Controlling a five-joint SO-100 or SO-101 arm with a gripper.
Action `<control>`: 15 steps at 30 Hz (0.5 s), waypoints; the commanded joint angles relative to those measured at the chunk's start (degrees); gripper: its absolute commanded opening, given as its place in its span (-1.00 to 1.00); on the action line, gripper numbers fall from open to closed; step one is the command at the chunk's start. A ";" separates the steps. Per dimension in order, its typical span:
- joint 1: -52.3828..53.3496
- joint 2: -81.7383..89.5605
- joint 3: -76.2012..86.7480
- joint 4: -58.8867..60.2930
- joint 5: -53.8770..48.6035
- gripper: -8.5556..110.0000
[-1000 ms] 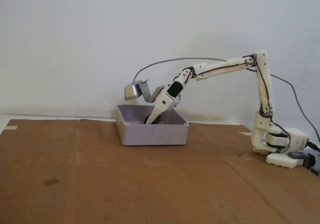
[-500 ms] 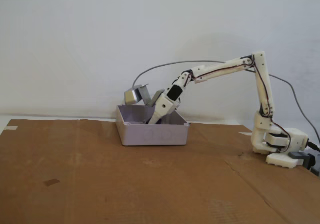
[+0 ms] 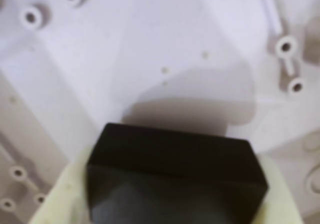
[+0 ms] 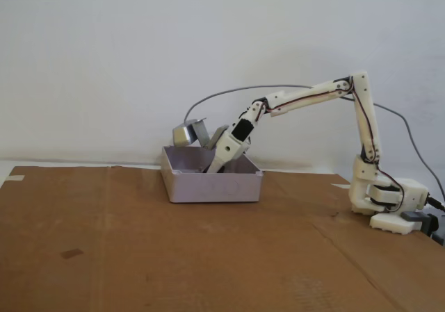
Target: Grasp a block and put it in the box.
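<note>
In the wrist view, the black block [image 3: 175,176] sits clamped between the two pale fingers [image 3: 60,199] of the tool [image 3: 175,204], which is closed on it. Directly beyond the block lies the white moulded floor of the box [image 3: 165,49], and the block's shadow falls on that floor just ahead. The block's long axis runs across the tool, left to right in this view. In the fixed view, the tool [image 4: 211,167] reaches down inside the pale box [image 4: 212,185], which stands on the brown cardboard surface [image 4: 139,256]; the block itself is hidden behind the box wall. Judgement: the block is above or near the box floor, so release calls for opening only.
</note>
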 commanded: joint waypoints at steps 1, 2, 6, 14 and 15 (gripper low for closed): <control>-1.05 2.46 -1.49 -2.20 -0.44 -0.67; -1.05 2.46 -1.49 -2.29 -0.44 -0.59; -1.05 2.37 -1.58 -2.37 -0.44 -0.37; -1.14 2.46 -1.58 -2.37 -0.44 -0.22; -1.14 2.55 -1.58 -2.37 -0.44 -0.20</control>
